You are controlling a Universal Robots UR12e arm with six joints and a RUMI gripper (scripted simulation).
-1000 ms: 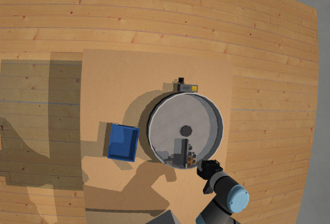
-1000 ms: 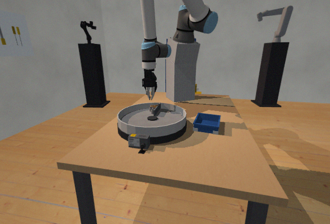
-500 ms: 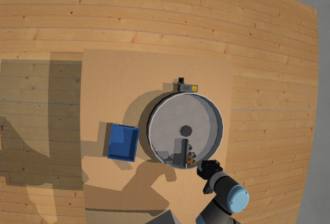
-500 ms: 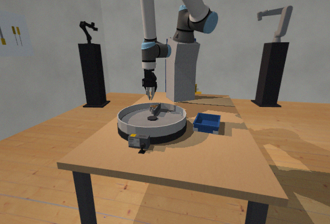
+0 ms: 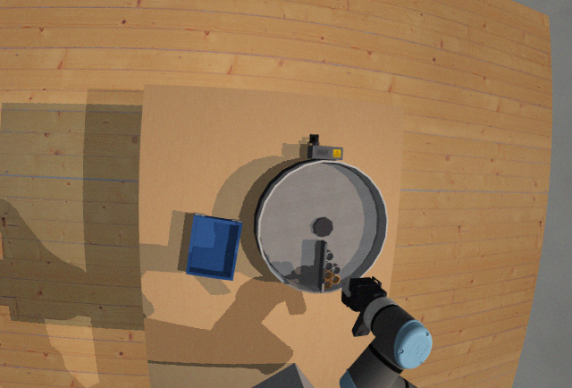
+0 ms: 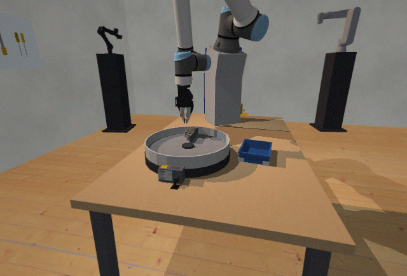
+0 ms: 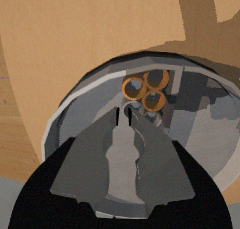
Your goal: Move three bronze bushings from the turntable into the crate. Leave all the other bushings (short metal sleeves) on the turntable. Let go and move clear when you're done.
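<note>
The fingers are pinched nearly together on nothing, hanging above the turntable (image 5: 273,198) rim. Just beyond their tips three bronze bushings (image 7: 145,91) huddle against the divider, likely swept there. The crate (image 5: 193,254) sits well aside on the desk (image 6: 229,200).

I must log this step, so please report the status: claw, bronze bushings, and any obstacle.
Claw shut, holding nothing, above the turntable rim. Three bronze bushings clustered on the turntable beside the divider bar. Blue crate holds no bushings. Grey bushings adjacent.

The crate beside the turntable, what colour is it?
Blue; the crate shows best in the exterior view.
</note>
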